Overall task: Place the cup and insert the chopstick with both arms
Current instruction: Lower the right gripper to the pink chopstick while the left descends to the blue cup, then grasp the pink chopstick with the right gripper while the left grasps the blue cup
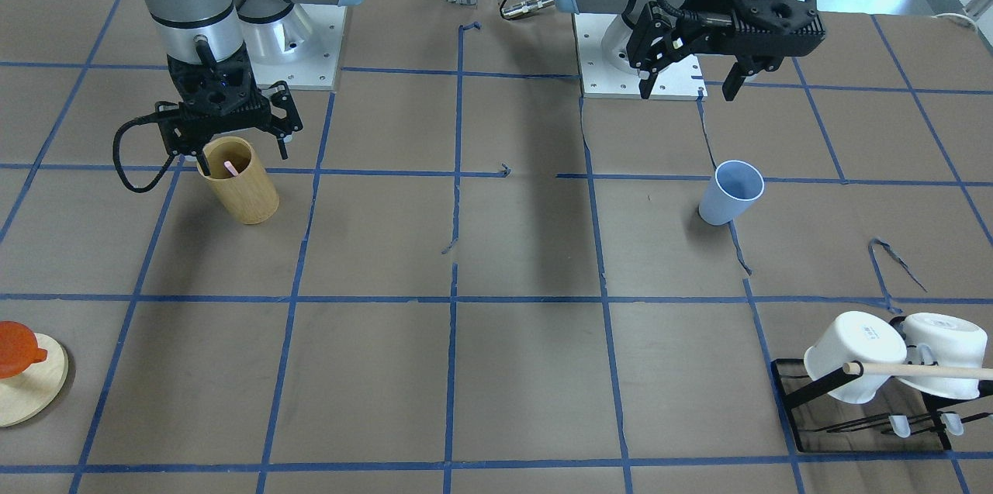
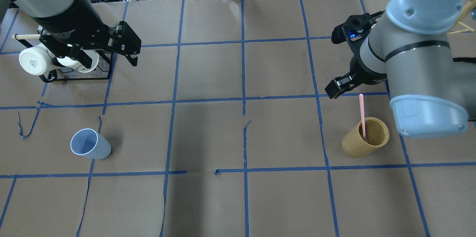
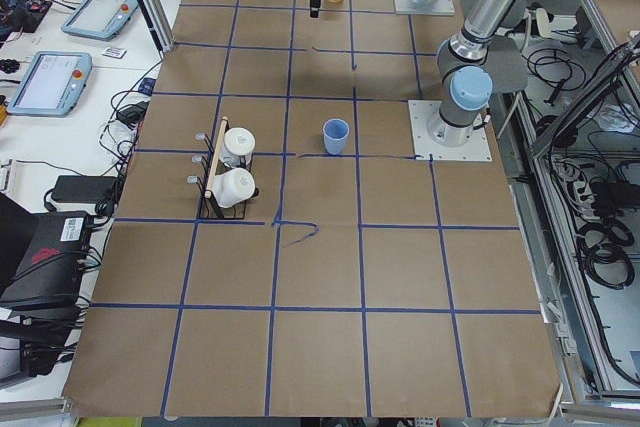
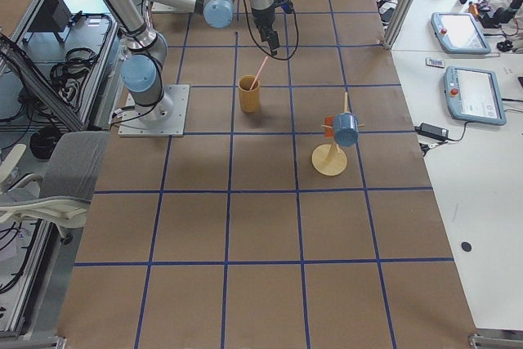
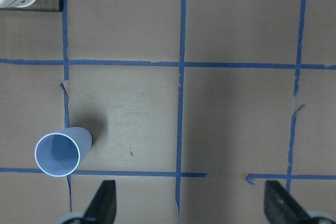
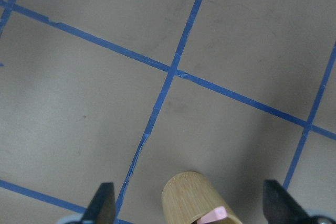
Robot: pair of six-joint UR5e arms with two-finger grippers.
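Observation:
The light-blue cup point(image 1: 729, 192) stands upright and alone on the brown table, also seen in the overhead view point(image 2: 89, 144) and the left wrist view point(image 5: 60, 153). My left gripper point(image 1: 689, 91) is open and empty, high above the table and to one side of the cup; its open fingers show in the left wrist view point(image 5: 191, 208). One pink chopstick point(image 2: 362, 116) leans inside a tan bamboo cylinder point(image 2: 366, 138). My right gripper point(image 2: 334, 64) is open and empty, just above and beside the cylinder point(image 1: 242, 185); its wrist view shows the cylinder's rim point(image 6: 191, 198) and the pink tip point(image 6: 212, 215).
A black rack with two white mugs point(image 1: 853, 354) and a long wooden rod point(image 1: 923, 371) stands toward the table's front on my left side point(image 2: 37, 62). A round wooden stand with an orange piece point(image 1: 23, 374) is toward the front on my right side. Both arm bases sit at the table's back.

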